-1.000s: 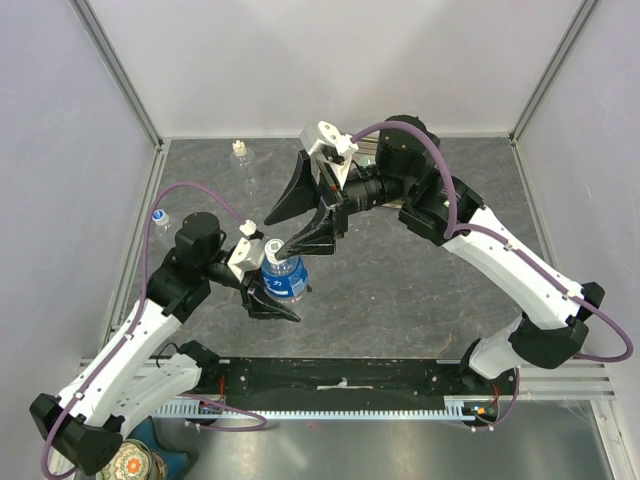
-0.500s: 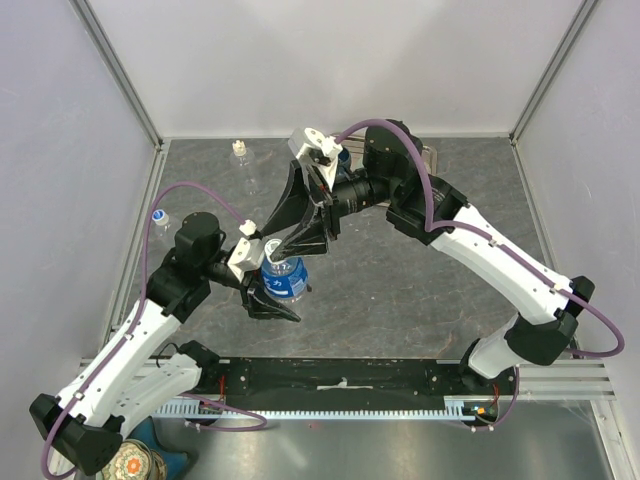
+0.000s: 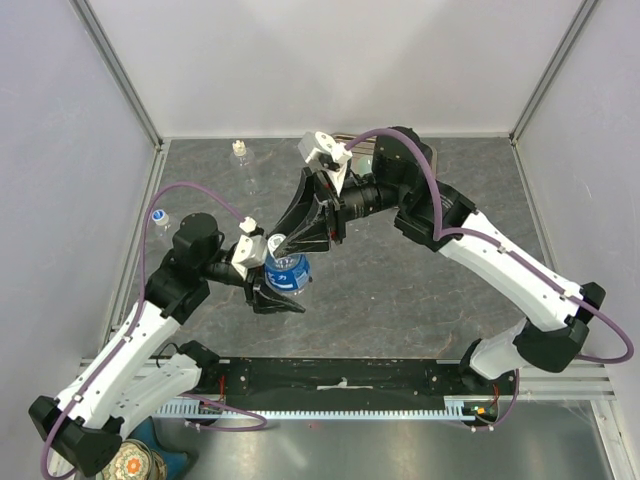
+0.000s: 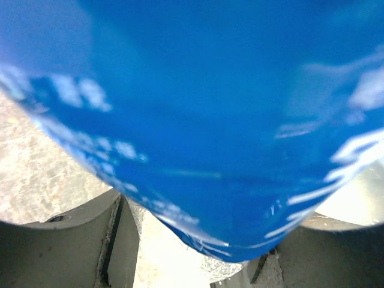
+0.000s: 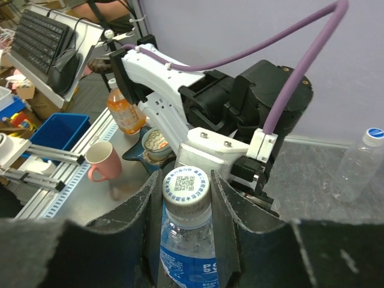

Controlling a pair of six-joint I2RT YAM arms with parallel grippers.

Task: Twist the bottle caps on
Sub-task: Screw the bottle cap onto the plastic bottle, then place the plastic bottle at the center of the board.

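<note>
The cap (image 5: 186, 187) sits on the blue-labelled bottle (image 3: 289, 278), at 8 o'clock from the table (image 3: 420, 290) centre. The right gripper (image 3: 279, 245), reaching in from 2 o'clock, pinches the cap; the left gripper (image 3: 268, 286), from 9 o'clock, clamps the bottle's body.

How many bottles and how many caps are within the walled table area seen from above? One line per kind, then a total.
Bottles: 3 (blue-labelled bottle, left bottle, back bottle)
Caps: 3 (QR-coded cap, blue cap, white cap)
Total: 6

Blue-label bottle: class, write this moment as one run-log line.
left claw: grips bottle | right claw: closed on cap | cap: on bottle neck
</note>
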